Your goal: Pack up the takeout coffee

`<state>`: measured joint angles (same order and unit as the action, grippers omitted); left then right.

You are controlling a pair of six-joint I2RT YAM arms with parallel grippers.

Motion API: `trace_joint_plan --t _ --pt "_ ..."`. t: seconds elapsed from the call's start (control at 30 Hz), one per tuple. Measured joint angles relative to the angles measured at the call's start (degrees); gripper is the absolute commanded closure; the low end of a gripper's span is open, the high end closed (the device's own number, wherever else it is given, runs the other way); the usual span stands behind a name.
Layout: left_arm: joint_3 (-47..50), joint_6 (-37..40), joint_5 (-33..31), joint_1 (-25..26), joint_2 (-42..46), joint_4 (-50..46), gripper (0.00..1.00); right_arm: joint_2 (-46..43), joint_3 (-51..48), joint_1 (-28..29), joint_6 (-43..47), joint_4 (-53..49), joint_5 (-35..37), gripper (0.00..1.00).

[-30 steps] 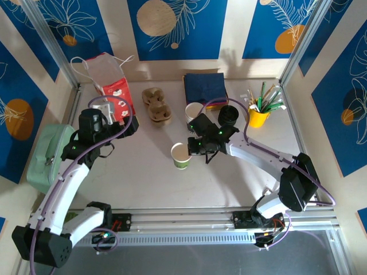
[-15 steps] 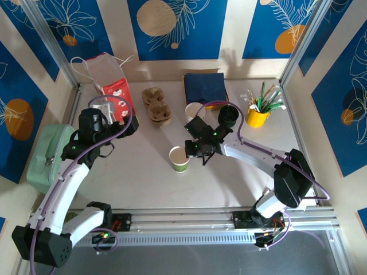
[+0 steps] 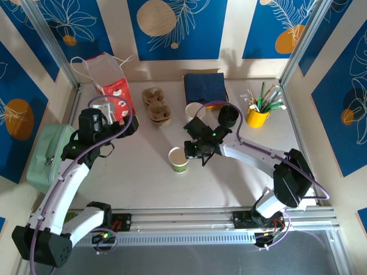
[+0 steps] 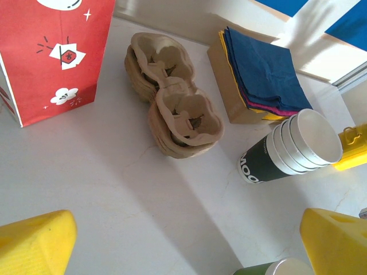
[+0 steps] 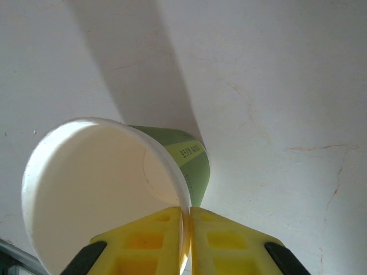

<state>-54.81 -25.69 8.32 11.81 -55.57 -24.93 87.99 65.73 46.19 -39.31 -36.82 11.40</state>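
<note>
We see the coffee cup upright, mouth up and with no lid on it, near the middle of the table. It has a white inside and a green wall. The right gripper comes in from the cup's right side and is at its rim. In the right wrist view one yellow finger is inside the cup and the other is outside, pinched together with the cup wall between them, so we read it as clamped on the rim. We can't tell whether the base is resting on the table or just off it. The left gripper has its jaws wide apart and nothing between them. It hangs over the left half of the table, well apart from the cup, whose rim just shows at the bottom edge of the left wrist view. Behind the cup, toward the back wall, is the stack of lidless cups, with the black lids just right of it and the yellow holder of sticks further right. The dark blue napkins lie behind the stack, with the pulp cup carrier to their left. The red paper bag stands at far left, near the left gripper. A mint-green case sits at the table's left edge.
</note>
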Motion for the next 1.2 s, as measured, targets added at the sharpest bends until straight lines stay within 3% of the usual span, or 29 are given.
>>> trace_joint_plan --t 0.47,0.67,0.87,1.2 --pt "0.0 0.0 0.0 0.0 0.0 0.0 0.01 -0.2 0.5 0.0 -0.1 -2.5 1.1 0.75" --pt "0.0 0.0 0.0 0.0 0.0 0.0 0.01 -2.9 4.1 0.0 0.3 -6.4 2.9 0.66" --pt "0.0 0.0 0.0 0.0 0.0 0.0 0.00 -6.8 9.4 -0.2 0.3 -10.1 5.0 0.63" --pt "0.0 0.0 0.0 0.0 0.3 0.0 0.01 -9.4 12.3 -6.8 1.6 -13.1 8.2 0.62"
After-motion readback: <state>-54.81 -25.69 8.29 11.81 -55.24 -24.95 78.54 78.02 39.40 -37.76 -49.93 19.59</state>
